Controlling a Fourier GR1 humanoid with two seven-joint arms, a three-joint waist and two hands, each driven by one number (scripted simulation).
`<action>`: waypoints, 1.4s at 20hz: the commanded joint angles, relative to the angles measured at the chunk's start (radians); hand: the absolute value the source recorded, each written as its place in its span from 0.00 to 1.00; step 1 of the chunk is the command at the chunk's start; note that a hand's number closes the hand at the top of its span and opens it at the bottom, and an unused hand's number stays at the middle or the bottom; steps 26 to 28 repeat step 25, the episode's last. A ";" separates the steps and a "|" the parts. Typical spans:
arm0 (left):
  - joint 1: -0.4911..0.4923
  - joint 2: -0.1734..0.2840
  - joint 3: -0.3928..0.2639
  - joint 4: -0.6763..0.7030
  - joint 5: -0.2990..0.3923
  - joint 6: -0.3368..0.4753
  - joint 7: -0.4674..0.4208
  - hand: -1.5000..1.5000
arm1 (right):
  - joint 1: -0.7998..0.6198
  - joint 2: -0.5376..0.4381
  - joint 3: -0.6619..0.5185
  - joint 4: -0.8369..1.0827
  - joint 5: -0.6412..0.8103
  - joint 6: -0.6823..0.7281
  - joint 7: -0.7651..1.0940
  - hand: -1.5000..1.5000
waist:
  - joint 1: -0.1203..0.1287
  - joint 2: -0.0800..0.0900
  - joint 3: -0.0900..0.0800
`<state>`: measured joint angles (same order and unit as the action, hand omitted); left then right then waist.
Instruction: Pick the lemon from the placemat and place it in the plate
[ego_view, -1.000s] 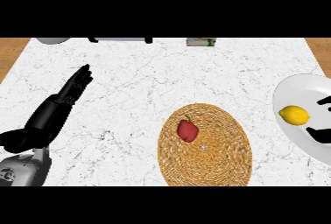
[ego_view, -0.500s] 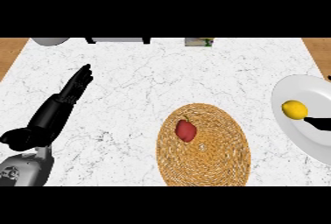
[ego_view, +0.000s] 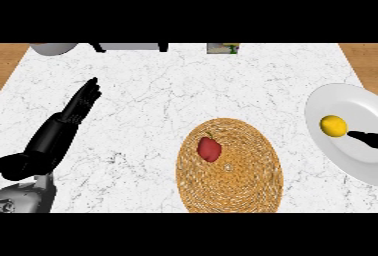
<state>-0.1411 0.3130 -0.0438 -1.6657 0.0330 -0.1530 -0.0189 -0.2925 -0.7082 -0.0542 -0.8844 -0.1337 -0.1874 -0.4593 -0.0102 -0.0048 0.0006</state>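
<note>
Surface (ego_view: 184, 90): white marble look, fine grey veining, smooth; wood grain strips at both far corners. Placemat (ego_view: 230, 182): woven straw, coiled, rough, tan. Plate (ego_view: 347, 150): plain white, smooth, ceramic-like. Lemon (ego_view: 333, 125): yellow, matt skin. Red fruit (ego_view: 210, 149): slight sheen. Left hand (ego_view: 63, 125): black, matt, plastic-like.

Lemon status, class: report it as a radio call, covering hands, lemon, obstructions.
Left hand open, resting at left. Right hand only a fingertip showing over the plate. Lemon lies on plate, apart from that fingertip. Nothing in the way.
</note>
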 joint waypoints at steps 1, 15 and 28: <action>0.006 -0.013 -0.009 -0.021 -0.019 0.016 0.014 0.50 | 0.017 -0.008 -0.102 -0.022 -0.166 0.176 -0.001 0.00 | -0.002 0.001 0.000; -0.019 -0.029 0.012 0.006 -0.042 -0.030 0.001 0.50 | 0.249 -0.252 -0.363 0.216 -0.308 0.721 -0.234 0.00 | 0.010 0.006 0.000; 0.013 -0.039 0.030 -0.042 -0.044 -0.042 0.019 0.50 | 0.303 -0.321 -0.370 0.314 -0.233 0.852 -0.379 0.00 | 0.010 0.004 0.001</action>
